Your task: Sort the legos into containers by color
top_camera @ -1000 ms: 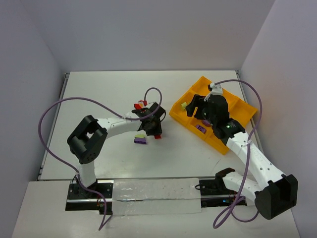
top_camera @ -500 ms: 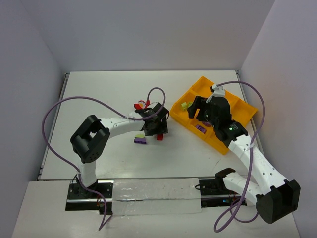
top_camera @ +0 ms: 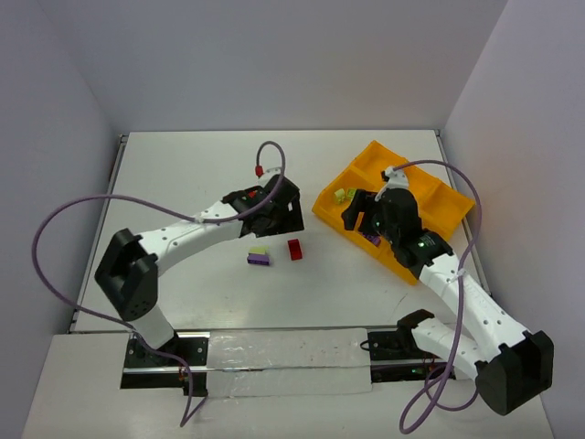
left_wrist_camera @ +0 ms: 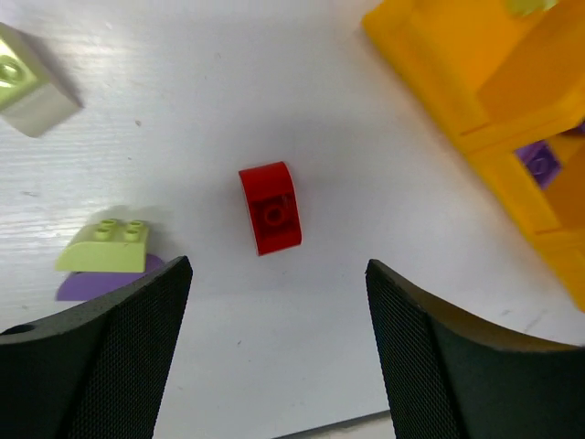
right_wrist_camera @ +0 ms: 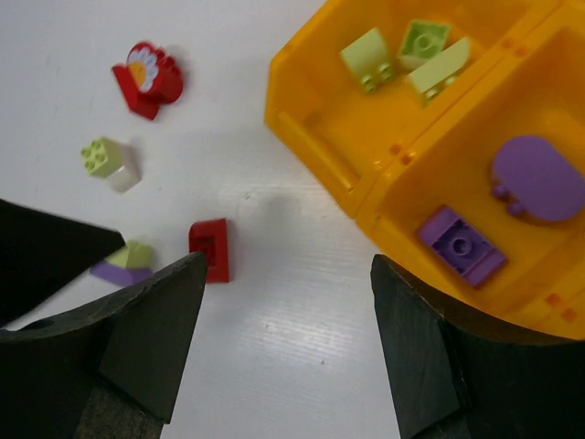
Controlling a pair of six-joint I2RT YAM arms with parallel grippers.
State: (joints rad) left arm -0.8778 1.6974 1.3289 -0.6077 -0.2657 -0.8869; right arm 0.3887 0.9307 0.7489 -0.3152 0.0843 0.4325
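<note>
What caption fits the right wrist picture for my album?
Open right gripper above the orange tray: green legos and purple legos sorted, red lego waiting on table.

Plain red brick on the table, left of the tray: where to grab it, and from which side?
Pinch the plain red brick across its two long, flat side walls, coming straight down. It lies flat and alone, nothing against its sides. One end looks rounded, so an end-to-end grip could slip. The open left gripper hangs above, a finger on either side.

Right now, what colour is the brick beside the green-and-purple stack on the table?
Red: the brick shows best in the left wrist view.
</note>
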